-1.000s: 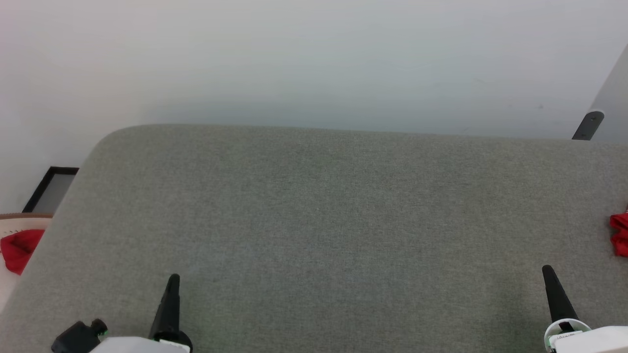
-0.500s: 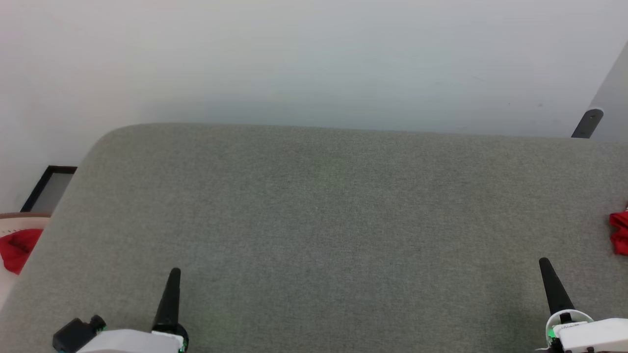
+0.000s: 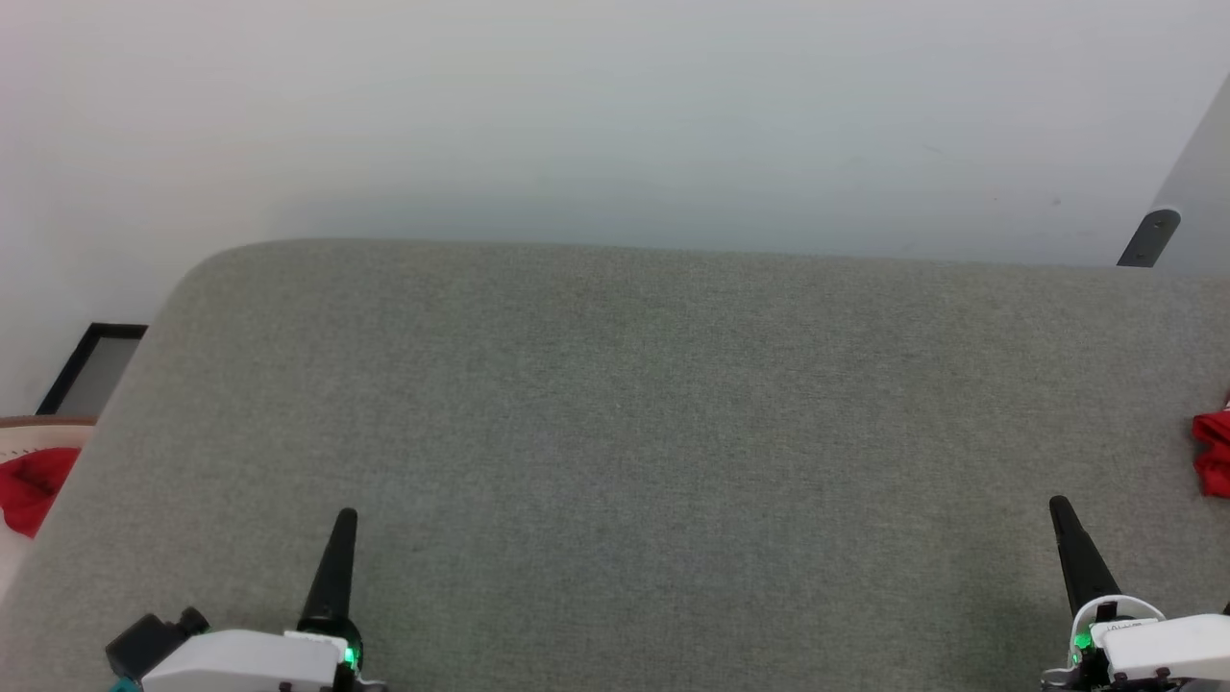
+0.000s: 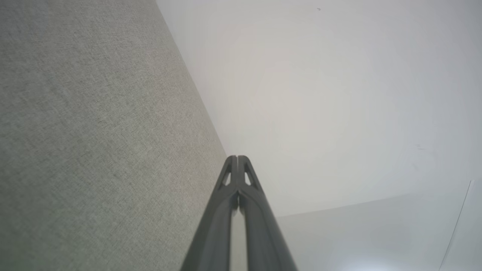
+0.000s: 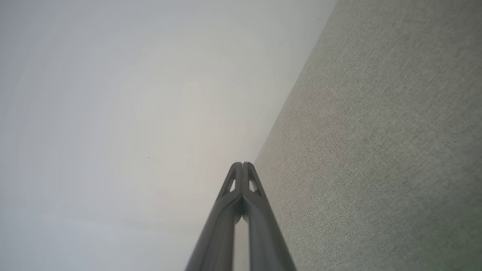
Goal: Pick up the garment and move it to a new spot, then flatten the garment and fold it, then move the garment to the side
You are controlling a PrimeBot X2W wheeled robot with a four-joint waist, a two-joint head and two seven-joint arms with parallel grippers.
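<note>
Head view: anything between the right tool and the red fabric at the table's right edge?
Nothing visible. Bare grey table lies between the shut right tool and the red fabric, which the frame edge cuts off.

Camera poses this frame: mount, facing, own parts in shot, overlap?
Head: on the head, facing forward and down at the grey fabric surface and pale wall; left gripper lower left, right gripper lower right.
Left wrist: on that wrist, along its shut fingers; surface left, wall right.
Right wrist: on that wrist, along its shut fingers; wall left, surface right.
Shared: both wrist views show the surface's edge against the wall.
</note>
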